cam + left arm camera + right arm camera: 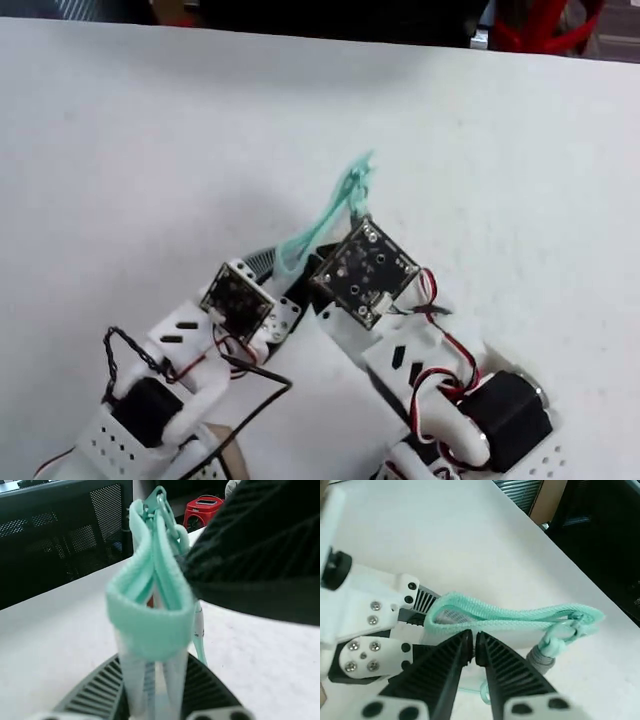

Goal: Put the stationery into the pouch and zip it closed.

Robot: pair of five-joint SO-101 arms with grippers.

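Between left fingers [97, 692] stands pouch [150, 625].

A robotics lab or maker's workshop, by every sign. Told by the broad plain white tabletop [150, 130] carrying a white printed-plastic robot arm [185, 345] beside a second white arm [420, 350], with loose red and black wires [430, 288] and a bare black square circuit board [365, 265] in plain sight. Beyond the table's edge, a black perforated metal panel [100, 515] of the kind fitted to equipment racks or cabinets, and a small red plastic container [202, 510], possibly a toolbox, though too blurred to say. Past the far edge in the high view, a curved red plastic frame [545, 25]. Off another side, a grey slatted surface [517, 486] and a brown board-like strip [547, 500] against dark furniture.
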